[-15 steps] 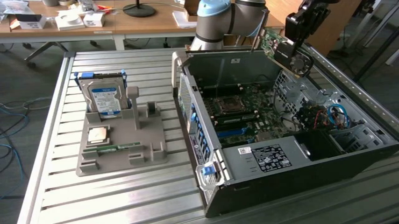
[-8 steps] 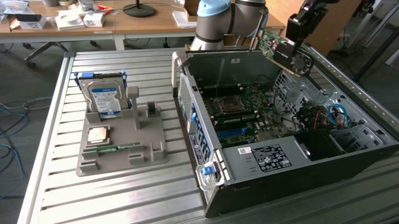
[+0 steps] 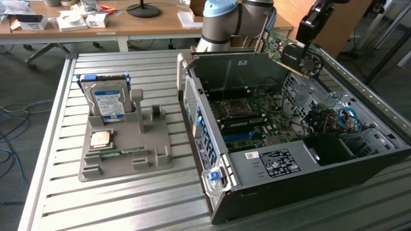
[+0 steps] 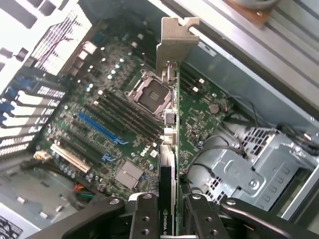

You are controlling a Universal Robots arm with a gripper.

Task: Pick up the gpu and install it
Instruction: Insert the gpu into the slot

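Gripper (image 4: 167,211) clamps gpu (image 4: 171,119), seemingly above motherboard (image 4: 99,117).

A ribbed silvery metal worktop (image 3: 128,202) stands on a grey floor (image 3: 22,79), where blue cables (image 3: 11,144) trail. Behind it, a wooden desk (image 3: 154,25) carries white boxes (image 3: 70,21) and a black round base (image 3: 143,9).

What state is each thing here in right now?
Computer case: on its side, panel off.
Graphics card: held above the case, not plugged in.
Gripper: shut on the graphics card.
Hard drive: upright in the grey holder.
Memory stick: standing on its long edge in the holder.
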